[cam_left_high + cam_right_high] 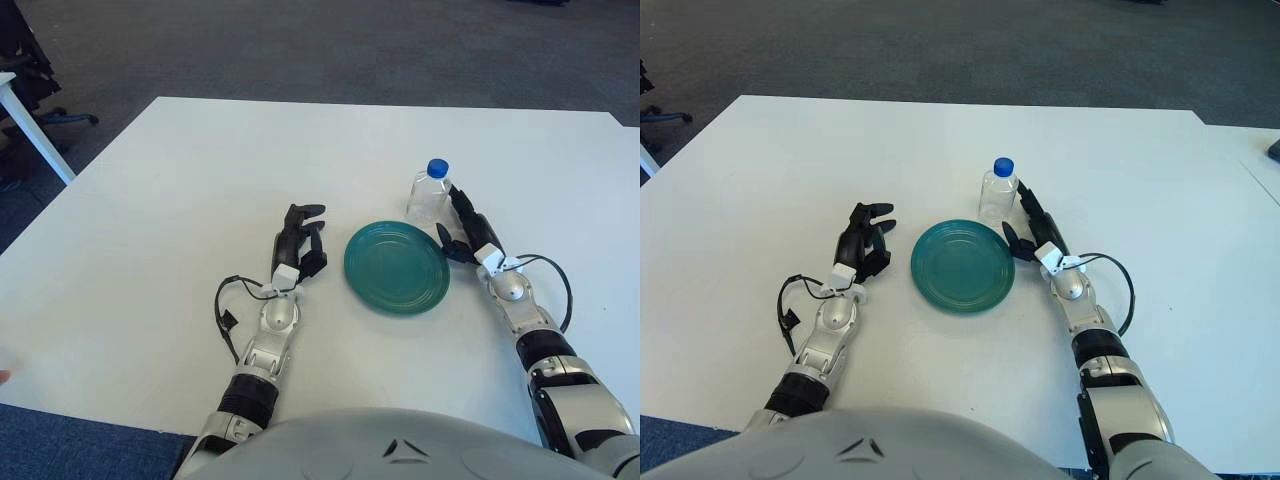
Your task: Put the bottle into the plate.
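The bottle (429,194), clear with a blue cap, stands upright on the white table (180,180), just beyond the far right rim of the green plate (397,268) and apart from it by a thin strip of tabletop. The plate is bare, so the task's one placement is not yet done, and the step in hand appears to be the approach to a grasp. To do it well, the robot would likely need to bring its fingers around the bottle's body below the shoulder, with the thumb on the side facing the plate and the other fingers on the far side, and to close evenly; a push from one side alone could tip so tall and light a thing or slide it away across the smooth top. Once held, a small lift should clear the plate's raised rim before the bottle is carried the short way inward and set down upright near the middle. The right hand (463,228) lies just beside the bottle on its right, fingers spread and pointing forward along its side, the upper ones at or very near the wall; whether they touch it cannot be told. It holds nothing. The left hand (299,238) shows to the left of the plate, fingers loosely curled and empty, taking no part.
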### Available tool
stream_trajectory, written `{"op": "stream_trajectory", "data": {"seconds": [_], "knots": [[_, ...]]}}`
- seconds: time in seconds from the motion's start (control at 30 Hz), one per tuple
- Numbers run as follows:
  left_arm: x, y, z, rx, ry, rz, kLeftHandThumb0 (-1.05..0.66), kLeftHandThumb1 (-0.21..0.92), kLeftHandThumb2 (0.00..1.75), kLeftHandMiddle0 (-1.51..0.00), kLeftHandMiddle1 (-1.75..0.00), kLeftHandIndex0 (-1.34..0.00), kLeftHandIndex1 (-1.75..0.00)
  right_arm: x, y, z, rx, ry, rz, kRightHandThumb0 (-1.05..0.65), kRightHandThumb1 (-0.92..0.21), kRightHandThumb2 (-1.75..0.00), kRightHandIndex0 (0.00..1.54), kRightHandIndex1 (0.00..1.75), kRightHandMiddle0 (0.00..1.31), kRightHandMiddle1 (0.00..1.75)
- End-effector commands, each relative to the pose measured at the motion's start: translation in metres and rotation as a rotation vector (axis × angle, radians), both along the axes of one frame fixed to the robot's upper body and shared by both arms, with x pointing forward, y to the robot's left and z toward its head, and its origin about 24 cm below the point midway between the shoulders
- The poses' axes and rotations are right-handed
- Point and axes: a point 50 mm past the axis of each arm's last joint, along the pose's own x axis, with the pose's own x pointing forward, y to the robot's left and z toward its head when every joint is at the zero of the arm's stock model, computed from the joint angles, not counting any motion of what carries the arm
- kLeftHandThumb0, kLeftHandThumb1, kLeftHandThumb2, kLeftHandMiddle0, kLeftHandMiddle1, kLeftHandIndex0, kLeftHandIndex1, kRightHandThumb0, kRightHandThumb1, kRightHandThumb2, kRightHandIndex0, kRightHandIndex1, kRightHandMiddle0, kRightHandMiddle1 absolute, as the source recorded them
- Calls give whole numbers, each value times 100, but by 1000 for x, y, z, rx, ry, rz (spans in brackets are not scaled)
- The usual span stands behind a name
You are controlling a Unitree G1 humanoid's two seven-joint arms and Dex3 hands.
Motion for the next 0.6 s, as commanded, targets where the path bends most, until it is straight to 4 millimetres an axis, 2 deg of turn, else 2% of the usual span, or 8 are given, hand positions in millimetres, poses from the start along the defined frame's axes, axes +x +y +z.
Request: {"op": "stream_trajectory", "data": {"seconds": [0.0,0.57], "knots": [[-13,-11,-17,-33,108,-6,-57,92,86,-56,-71,-30,-108,12,9,11,10,-21,10,-105,-92,-76,0,0,0,0],[-17,-15,-16,-52,122,-16,-56,92,79,-57,-73,-36,-112,25,17,27,21,-35,36,-105,-92,-59,0,0,0,0]]}}
